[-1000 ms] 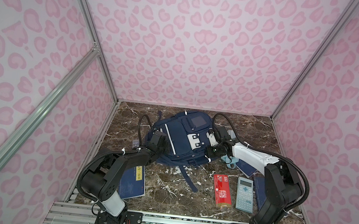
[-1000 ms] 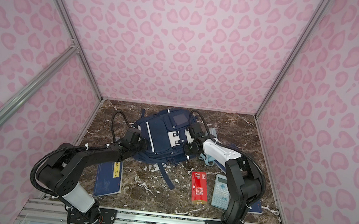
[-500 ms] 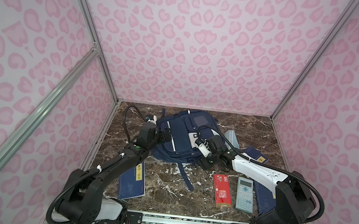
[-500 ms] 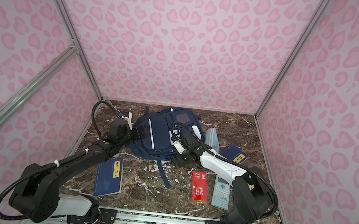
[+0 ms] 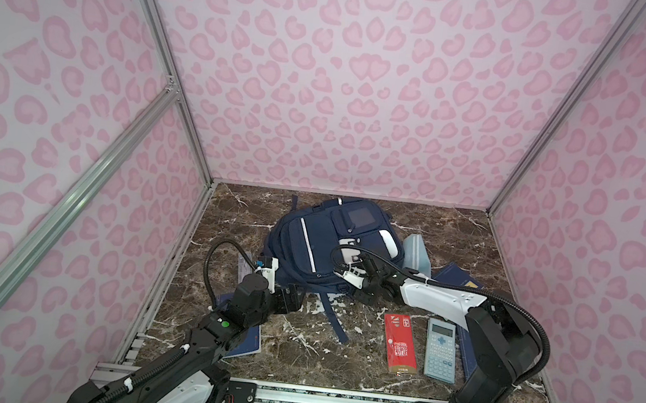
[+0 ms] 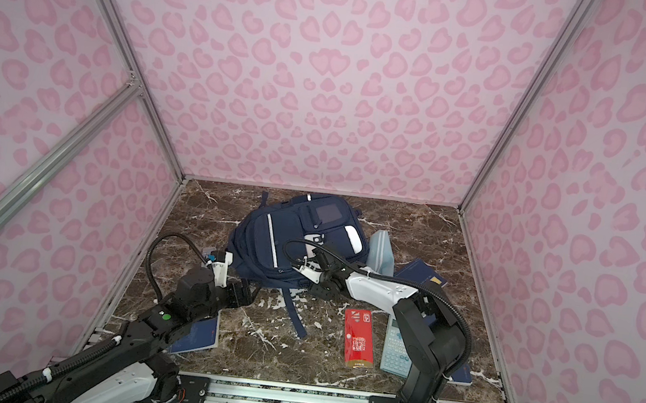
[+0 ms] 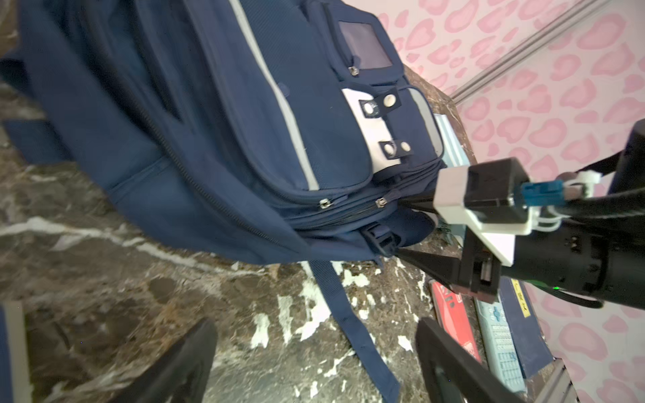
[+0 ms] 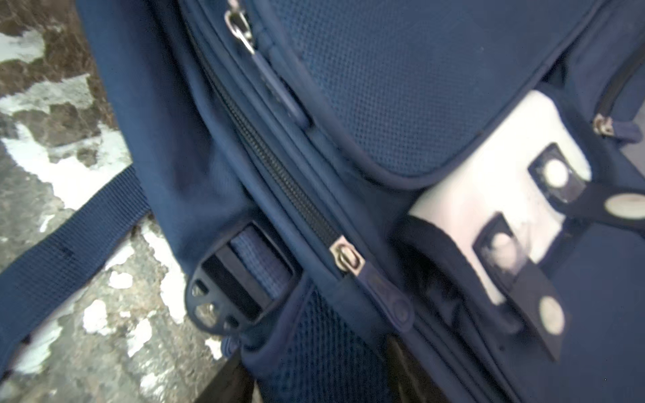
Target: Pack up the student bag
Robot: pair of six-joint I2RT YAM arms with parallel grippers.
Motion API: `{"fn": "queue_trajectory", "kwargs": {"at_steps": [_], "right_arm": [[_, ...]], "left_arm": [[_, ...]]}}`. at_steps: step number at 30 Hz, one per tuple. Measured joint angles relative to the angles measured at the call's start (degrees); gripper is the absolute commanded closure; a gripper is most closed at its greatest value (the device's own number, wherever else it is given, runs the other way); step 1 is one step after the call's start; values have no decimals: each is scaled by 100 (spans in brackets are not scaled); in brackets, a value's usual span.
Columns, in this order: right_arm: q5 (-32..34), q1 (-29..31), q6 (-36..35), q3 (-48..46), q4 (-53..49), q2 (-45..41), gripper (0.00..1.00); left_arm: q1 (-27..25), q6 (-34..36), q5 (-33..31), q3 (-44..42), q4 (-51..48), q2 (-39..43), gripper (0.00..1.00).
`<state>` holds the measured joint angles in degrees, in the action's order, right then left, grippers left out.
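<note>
The student bag (image 5: 307, 246) is laid flat on the marble table (image 5: 307, 351), towards the far middle, with its front pockets turned up and a strap (image 5: 334, 321) trailing towards the near edge. The left gripper (image 7: 314, 352) is held just off the bag's near-left corner, above bare marble, with its jaws spread wide and nothing between them. The right gripper (image 7: 405, 228) is set at the bag's near-right corner, its fingers placed on either side of the fabric by the buckle (image 8: 230, 289). That fabric is not yet pinched, as the jaws are still apart. A light-blue pouch (image 5: 416, 247) is tucked against the bag's right side. A red box (image 5: 400, 344) and a calculator (image 5: 440, 351) are laid side by side at the near right, apart from the bag.
</note>
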<state>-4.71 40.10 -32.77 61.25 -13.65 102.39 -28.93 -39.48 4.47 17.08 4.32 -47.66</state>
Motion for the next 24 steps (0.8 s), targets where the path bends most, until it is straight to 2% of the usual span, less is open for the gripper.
{"fn": "queue_trajectory", "kwargs": {"at_steps": [2, 5, 9, 11, 15, 18, 21, 24], "right_arm": [[-44, 39, -92, 120, -7, 164, 43], [-17, 111, -236, 343, -52, 439, 56], [-125, 144, -295, 678, -264, 627, 92], [-208, 155, -278, 763, -354, 632, 100], [-505, 195, -155, 850, -562, 525, 100], [-833, 216, 44, 981, -745, 431, 100], [-1115, 216, 240, 1150, -885, 424, 100], [-1362, 216, 374, 1215, -957, 422, 100]], "left_arm": [[-2, -96, -4, -151, 9, 87, 13], [-15, -142, -28, -262, 13, 109, 15], [-52, -153, -15, -275, 157, -42, 23], [-131, -140, 2, -275, 326, -210, 27], [-575, -48, -116, -299, 933, -719, 30], [-1154, 92, -501, -203, 1355, -1241, 33], [-1720, 372, -960, 83, 1799, -1797, 40], [-1945, 573, -1370, 212, 2398, -2330, 48]]}}
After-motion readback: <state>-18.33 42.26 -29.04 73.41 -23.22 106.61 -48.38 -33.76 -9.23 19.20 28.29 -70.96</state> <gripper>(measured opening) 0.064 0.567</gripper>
